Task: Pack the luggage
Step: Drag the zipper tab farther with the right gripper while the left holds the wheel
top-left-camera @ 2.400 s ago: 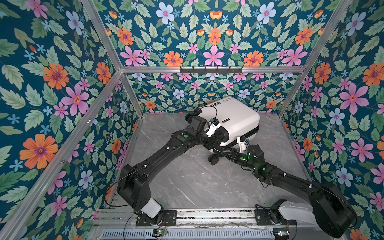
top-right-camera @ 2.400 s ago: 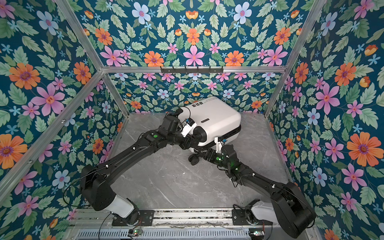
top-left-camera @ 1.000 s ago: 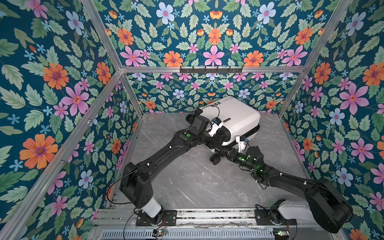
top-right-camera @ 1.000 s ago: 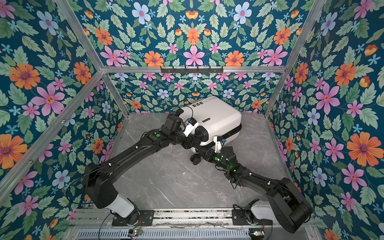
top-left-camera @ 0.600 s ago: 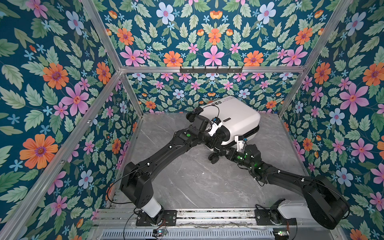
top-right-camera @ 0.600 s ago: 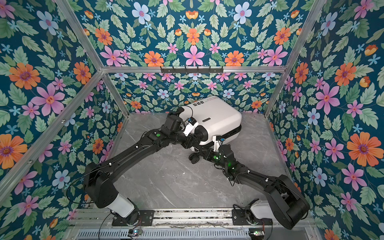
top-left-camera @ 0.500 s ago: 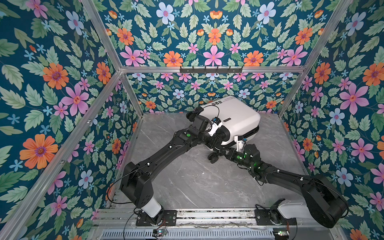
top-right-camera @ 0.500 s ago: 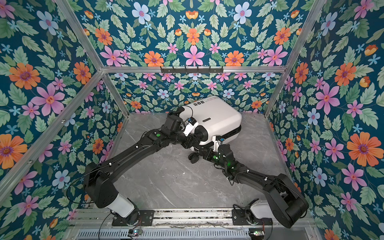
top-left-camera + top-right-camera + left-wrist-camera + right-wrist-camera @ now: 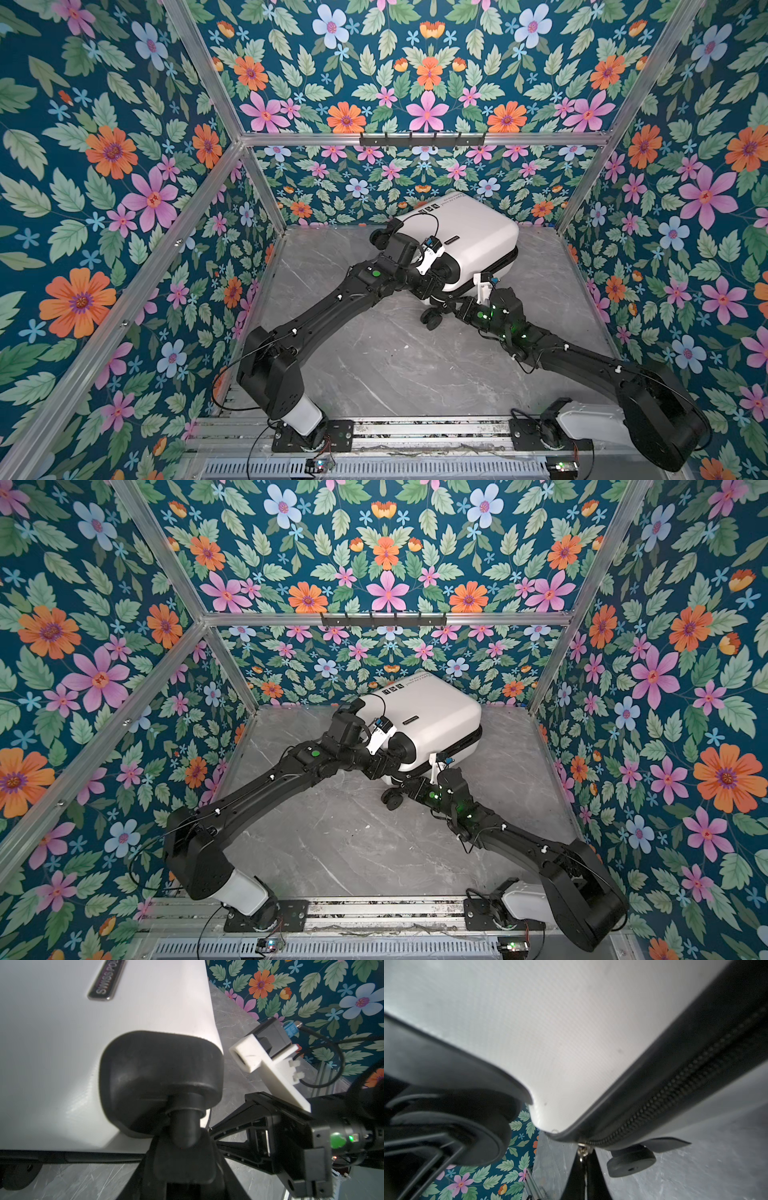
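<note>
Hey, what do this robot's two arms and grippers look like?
Both the left arm and right arm are matte black, chunky-jointed, with white base segments, thin black cables alongside and green markers. Each wrist carries a white camera bracket with a blue plug. The left gripper and right gripper are black.

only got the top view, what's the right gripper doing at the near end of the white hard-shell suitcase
observer: right wrist view shows the right gripper shut right at the small metal zipper pull on the white hard-shell suitcase corner; it looks pinched.
operator: zipper open there
observer: yes, the black zipper teeth leading from the pull are spread apart.
operator: and the other arm
observer: left wrist view shows the left gripper clamped on the black caster of the upper shell.
</note>
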`<action>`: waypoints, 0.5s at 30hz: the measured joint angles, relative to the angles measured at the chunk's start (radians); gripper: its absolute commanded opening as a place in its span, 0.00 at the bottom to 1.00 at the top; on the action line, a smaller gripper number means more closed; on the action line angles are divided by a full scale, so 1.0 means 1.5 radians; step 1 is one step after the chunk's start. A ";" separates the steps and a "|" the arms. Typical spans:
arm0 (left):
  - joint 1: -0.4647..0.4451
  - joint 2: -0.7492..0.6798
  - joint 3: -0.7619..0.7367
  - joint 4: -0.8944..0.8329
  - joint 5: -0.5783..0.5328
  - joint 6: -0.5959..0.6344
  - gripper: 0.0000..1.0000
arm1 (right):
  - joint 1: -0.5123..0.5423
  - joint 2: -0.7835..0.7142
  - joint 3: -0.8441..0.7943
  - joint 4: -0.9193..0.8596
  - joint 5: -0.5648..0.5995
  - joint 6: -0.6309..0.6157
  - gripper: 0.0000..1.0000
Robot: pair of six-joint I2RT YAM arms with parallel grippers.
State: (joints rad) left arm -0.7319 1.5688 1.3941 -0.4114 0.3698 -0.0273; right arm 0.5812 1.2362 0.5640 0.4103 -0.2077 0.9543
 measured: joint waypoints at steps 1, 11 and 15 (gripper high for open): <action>-0.001 -0.004 -0.005 0.004 -0.002 -0.001 0.00 | 0.000 -0.007 0.004 -0.021 0.003 -0.004 0.00; -0.001 -0.025 -0.028 0.006 -0.006 0.001 0.00 | -0.001 -0.019 0.062 -0.174 0.033 -0.027 0.00; -0.001 -0.035 -0.035 -0.015 -0.006 0.004 0.00 | -0.019 -0.021 0.066 -0.209 0.064 -0.028 0.00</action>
State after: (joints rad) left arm -0.7326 1.5169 1.3422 -0.4339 0.3611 -0.0219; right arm 0.5529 1.2045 0.6624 0.0963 -0.1112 0.9123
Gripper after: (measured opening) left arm 0.421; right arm 0.051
